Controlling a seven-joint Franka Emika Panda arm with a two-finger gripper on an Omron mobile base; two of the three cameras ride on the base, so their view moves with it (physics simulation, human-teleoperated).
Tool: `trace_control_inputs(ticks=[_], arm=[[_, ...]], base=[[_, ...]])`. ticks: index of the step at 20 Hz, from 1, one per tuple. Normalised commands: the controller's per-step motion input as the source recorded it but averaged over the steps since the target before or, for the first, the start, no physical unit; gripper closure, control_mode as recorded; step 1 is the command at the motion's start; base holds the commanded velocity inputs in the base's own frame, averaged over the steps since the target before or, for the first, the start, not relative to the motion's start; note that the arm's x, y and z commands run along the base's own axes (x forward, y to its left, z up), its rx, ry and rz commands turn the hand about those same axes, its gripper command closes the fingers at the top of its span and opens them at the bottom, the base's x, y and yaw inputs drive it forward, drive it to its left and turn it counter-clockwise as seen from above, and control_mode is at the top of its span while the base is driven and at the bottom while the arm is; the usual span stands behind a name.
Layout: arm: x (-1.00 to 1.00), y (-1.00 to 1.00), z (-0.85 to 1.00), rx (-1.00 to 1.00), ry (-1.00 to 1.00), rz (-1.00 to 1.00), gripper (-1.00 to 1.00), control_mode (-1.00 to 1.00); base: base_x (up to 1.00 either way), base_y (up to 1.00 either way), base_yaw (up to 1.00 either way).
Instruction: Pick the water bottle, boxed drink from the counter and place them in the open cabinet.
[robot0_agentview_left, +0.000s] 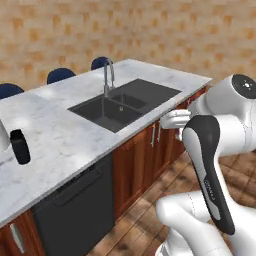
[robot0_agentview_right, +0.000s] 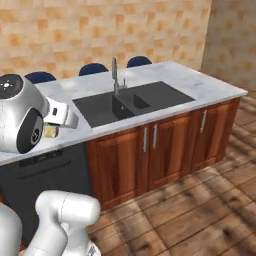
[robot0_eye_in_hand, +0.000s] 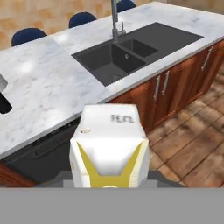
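The boxed drink (robot0_eye_in_hand: 109, 151), a cream carton with yellow marks, fills the lower middle of the hand view, and my gripper (robot0_agentview_left: 166, 120) is shut on it. I hold it in the air in front of the counter's (robot0_agentview_left: 65, 135) front edge, above the wooden floor. A sliver of the carton (robot0_agentview_right: 50, 131) shows under the hand in the right base view. The water bottle (robot0_agentview_left: 20, 146), matte black, stands upright at the left of the marble counter, far from the gripper. Its dark side (robot0_eye_in_hand: 3, 104) sits at the left edge of the hand view. The open cabinet is out of view.
A black double sink (robot0_agentview_left: 122, 104) with a metal faucet (robot0_agentview_left: 107, 75) is set in the counter. A white paper-towel roll (robot0_agentview_left: 2, 135) stands beside the bottle. Blue stools (robot0_agentview_left: 60, 75) line the far side. A dark dishwasher front (robot0_agentview_left: 75, 210) and wooden doors (robot0_agentview_left: 150, 150) lie below.
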Motion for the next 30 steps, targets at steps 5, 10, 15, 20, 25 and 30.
trace_control_inputs(ticks=[5, 10, 15, 20, 25, 30], arm=[[0.00, 0.00, 0.00, 0.00, 0.00, 0.00, 1.00, 1.00], [0.00, 0.00, 0.00, 0.00, 0.00, 0.00, 1.00, 1.00], [0.00, 0.00, 0.00, 0.00, 0.00, 0.00, 1.00, 1.00], [0.00, 0.00, 0.00, 0.00, 0.00, 0.00, 1.00, 1.00], [0.00, 0.00, 0.00, 0.00, 0.00, 0.00, 1.00, 1.00], [0.00, 0.00, 0.00, 0.00, 0.00, 0.00, 1.00, 1.00]], base=[[0.00, -0.14, -0.66], [0.01, 0.00, -0.62], [0.06, 0.16, -0.63], [0.07, 0.17, -0.63], [0.03, 0.09, -0.62], [0.00, 0.02, -0.61]])
